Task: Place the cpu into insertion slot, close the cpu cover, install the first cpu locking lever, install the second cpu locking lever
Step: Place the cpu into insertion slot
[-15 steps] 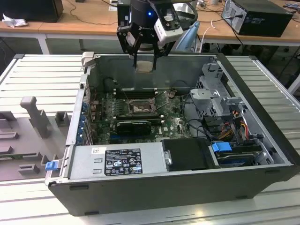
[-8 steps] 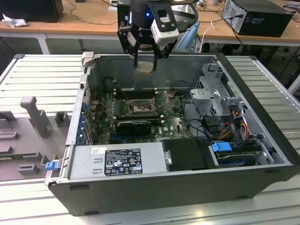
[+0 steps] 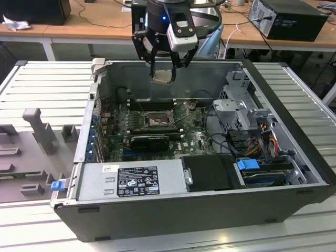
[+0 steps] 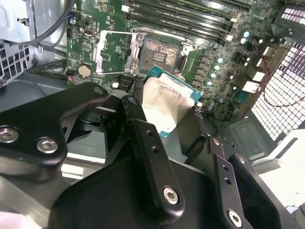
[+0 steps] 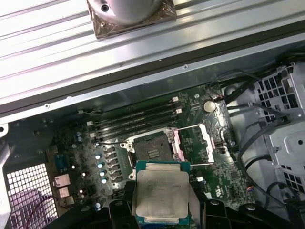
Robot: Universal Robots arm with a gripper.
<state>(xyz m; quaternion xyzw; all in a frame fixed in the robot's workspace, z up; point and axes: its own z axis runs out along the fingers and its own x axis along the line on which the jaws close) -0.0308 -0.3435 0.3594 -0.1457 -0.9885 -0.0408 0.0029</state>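
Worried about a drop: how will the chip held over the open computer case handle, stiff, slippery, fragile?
Probably stiff: the chip sits flat, unbent, in the hand. Likely light, since it looks thin. Its smooth metal top may be slippery if the grip loosens.

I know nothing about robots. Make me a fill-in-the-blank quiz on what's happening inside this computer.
The gripper is shut on the ___, above the motherboard.
The insertion slot is ___ of any chip.
The cpu cover stands ___ beside it.
Missing words: cpu; empty; open.
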